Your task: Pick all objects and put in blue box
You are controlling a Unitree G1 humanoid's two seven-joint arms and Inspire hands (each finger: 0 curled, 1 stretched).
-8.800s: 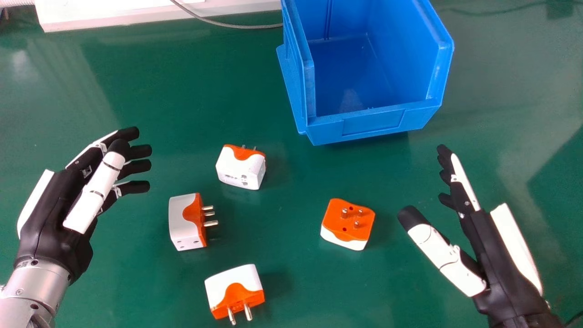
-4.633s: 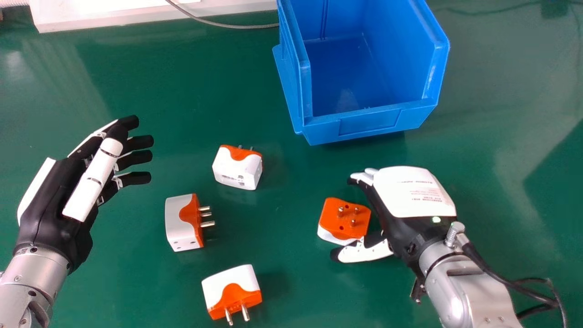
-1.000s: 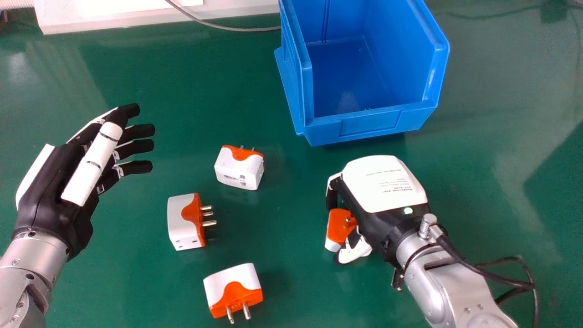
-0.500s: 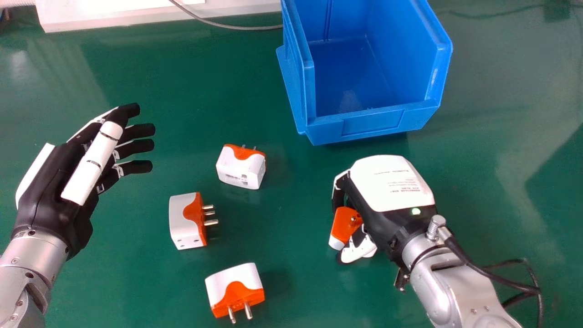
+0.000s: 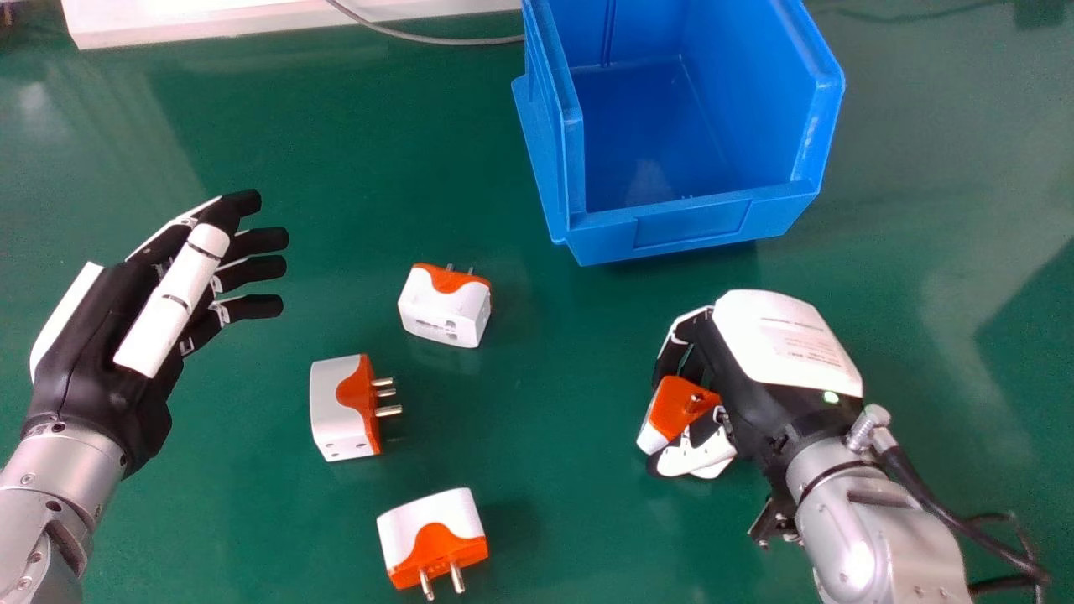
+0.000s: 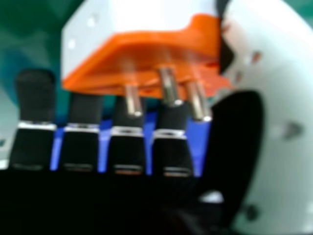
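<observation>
- My right hand [image 5: 742,382] is closed round a plug [image 5: 681,407], fingers [image 6: 128,142] curled along one side and thumb [image 5: 698,455] against the other, presumably so its smooth body can't twist free.
- The pins [image 6: 170,87] stick out past my grip rather than being pinched, which should make letting go easier. I can't tell whether the plug is clear of the table [image 5: 545,403].
- Near my left hand [image 5: 96,348], its fingers loosely straight, lies one loose plug [image 5: 340,409], pins pointing right. Another [image 5: 445,308] sits farther off with its pins away from me, and the nearest [image 5: 432,537] has them towards me. Each will probably want its own wrist angle.
- Beyond them all stands the blue box [image 5: 692,228], its low front edge facing me; I'd judge that the easiest side to come in over.
- As for looks, the plug I hold is white with an orange pin end, the two meeting in a wavy line. It has three round metal pins and small holes in the white part.
</observation>
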